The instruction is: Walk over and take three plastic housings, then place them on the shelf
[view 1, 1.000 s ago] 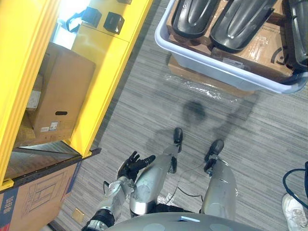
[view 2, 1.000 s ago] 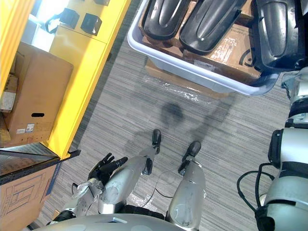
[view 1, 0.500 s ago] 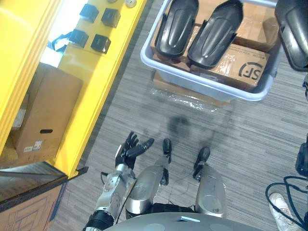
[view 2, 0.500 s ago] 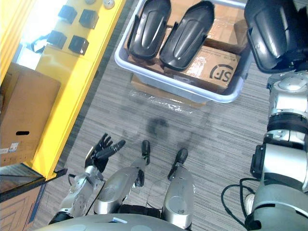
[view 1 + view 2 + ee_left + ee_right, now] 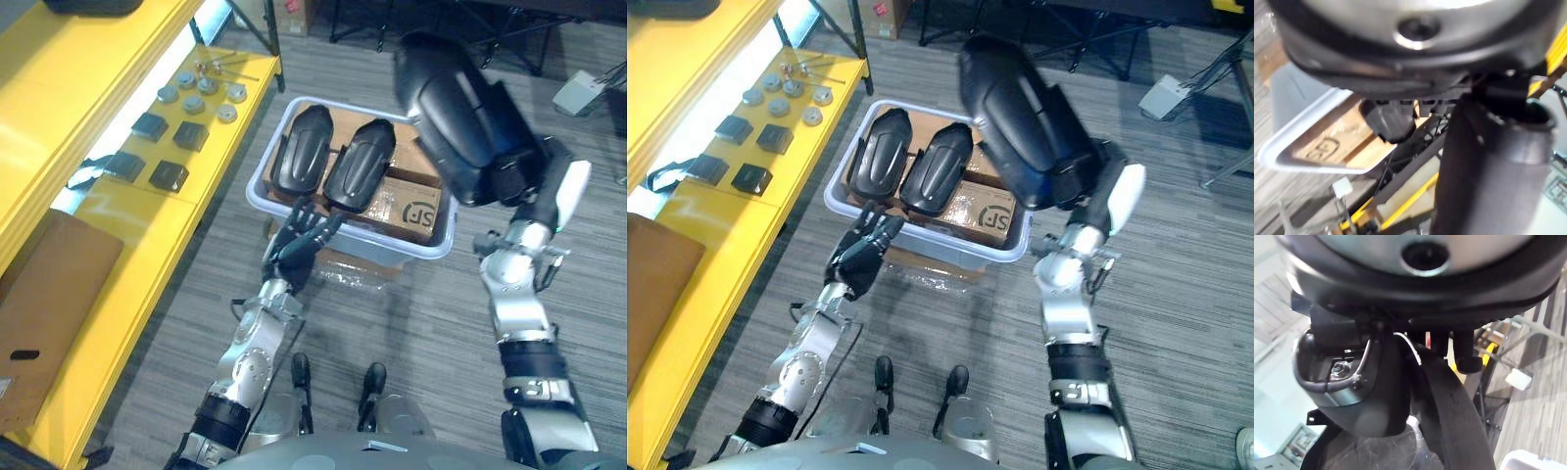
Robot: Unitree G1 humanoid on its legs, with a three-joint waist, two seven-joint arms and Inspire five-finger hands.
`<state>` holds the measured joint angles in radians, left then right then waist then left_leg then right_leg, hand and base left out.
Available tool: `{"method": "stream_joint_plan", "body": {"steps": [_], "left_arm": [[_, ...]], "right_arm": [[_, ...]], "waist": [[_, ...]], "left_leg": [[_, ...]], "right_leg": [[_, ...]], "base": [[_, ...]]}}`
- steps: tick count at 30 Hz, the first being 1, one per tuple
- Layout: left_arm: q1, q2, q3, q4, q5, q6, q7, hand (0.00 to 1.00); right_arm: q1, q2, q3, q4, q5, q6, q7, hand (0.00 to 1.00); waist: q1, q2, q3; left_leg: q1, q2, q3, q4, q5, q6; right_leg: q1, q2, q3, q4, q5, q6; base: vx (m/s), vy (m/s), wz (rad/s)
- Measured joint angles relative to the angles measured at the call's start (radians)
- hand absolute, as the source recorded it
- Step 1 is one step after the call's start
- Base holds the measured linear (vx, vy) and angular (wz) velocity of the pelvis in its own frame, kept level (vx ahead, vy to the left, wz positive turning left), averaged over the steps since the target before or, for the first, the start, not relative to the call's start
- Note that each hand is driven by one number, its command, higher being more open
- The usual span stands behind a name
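Plastic housing (image 5: 456, 117) is held raised near the bin (image 5: 377, 238) by the right hand (image 5: 514, 181), fingers curled on it; the left hand (image 5: 297, 247), fingers spread, is near the bin's rim.

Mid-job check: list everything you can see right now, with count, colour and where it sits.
raised housing: one, black, held up above the bin
housings in bin: two, black, side by side on cardboard
bin: one, pale grey, ahead of the robot, right of the shelf
shelf: one, yellow, on the robot's left
square parts: four, dark, on the shelf
round parts: six, grey, on the shelf beyond the squares
cardboard box: one, brown, under the shelf's top level
left hand: dark, fingers spread, at the bin's near rim
right hand: dark, curled round the raised housing
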<state>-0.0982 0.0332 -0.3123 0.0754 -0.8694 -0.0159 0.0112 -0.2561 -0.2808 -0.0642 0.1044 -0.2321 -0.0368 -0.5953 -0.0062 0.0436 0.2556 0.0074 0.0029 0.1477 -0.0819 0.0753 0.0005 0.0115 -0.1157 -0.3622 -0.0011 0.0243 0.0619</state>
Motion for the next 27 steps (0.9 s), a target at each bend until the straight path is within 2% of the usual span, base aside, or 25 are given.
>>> {"method": "stream_joint_plan", "body": {"steps": [1, 6, 12, 19, 24, 27], "left_arm": [[-0.012, -0.002, -0.006, 0.000, -0.002, 0.004, 0.002, 1.00], [-0.057, -0.018, -0.025, 0.001, -0.033, 0.020, 0.040, 1.00], [-0.064, -0.031, -0.039, 0.015, -0.033, 0.011, 0.082, 1.00], [-0.064, -0.035, -0.044, 0.047, -0.027, -0.087, 0.195, 1.00], [-0.063, -0.051, -0.032, 0.047, -0.039, -0.212, 0.280, 1.00], [-0.062, -0.062, -0.003, 0.047, -0.080, -0.255, 0.306, 1.00]], "right_arm": [[0.010, 0.009, 0.014, -0.016, 0.000, -0.011, 0.001, 0.00], [0.066, 0.100, 0.156, -0.076, -0.035, -0.095, 0.027, 0.00], [0.075, 0.161, 0.296, -0.074, -0.032, -0.138, 0.051, 0.00], [0.089, 0.210, 0.373, 0.009, 0.016, -0.146, 0.073, 0.00], [0.158, 0.211, 0.425, 0.011, 0.053, -0.146, 0.101, 0.00], [0.184, 0.218, 0.435, 0.012, 0.053, -0.146, 0.106, 0.00]], "waist": [[0.000, 0.000, 0.000], [-0.020, -0.006, -0.076], [-0.022, -0.016, -0.104], [-0.012, -0.037, -0.134], [-0.012, -0.038, -0.146], [-0.013, -0.040, -0.162]], "left_leg": [[0.004, 0.001, 0.007, 0.000, -0.001, 0.000], [0.011, 0.011, 0.043, 0.000, -0.008, -0.005], [0.023, 0.016, 0.055, 0.000, -0.010, -0.007], [0.022, 0.016, 0.050, 0.000, -0.009, -0.007], [0.021, 0.014, 0.039, 0.000, -0.009, -0.007], [0.020, 0.014, 0.037, 0.000, -0.009, -0.007]], "right_leg": [[0.004, 0.002, 0.005, -0.006, 0.004, 0.000], [0.012, 0.020, 0.036, -0.047, 0.030, -0.005], [0.028, 0.028, 0.043, -0.071, 0.041, -0.007], [0.032, 0.029, 0.038, -0.076, 0.044, -0.008], [0.036, 0.028, 0.026, -0.077, 0.044, -0.008], [0.036, 0.028, 0.024, -0.077, 0.044, -0.008]], "base": [[-0.04, 0.009, -0.31], [-0.02, -0.004, -0.22], [-0.01, 0.002, -0.06], [0.00, 0.004, 0.01], [0.02, 0.013, 0.06], [0.00, 0.005, 0.02]]}}
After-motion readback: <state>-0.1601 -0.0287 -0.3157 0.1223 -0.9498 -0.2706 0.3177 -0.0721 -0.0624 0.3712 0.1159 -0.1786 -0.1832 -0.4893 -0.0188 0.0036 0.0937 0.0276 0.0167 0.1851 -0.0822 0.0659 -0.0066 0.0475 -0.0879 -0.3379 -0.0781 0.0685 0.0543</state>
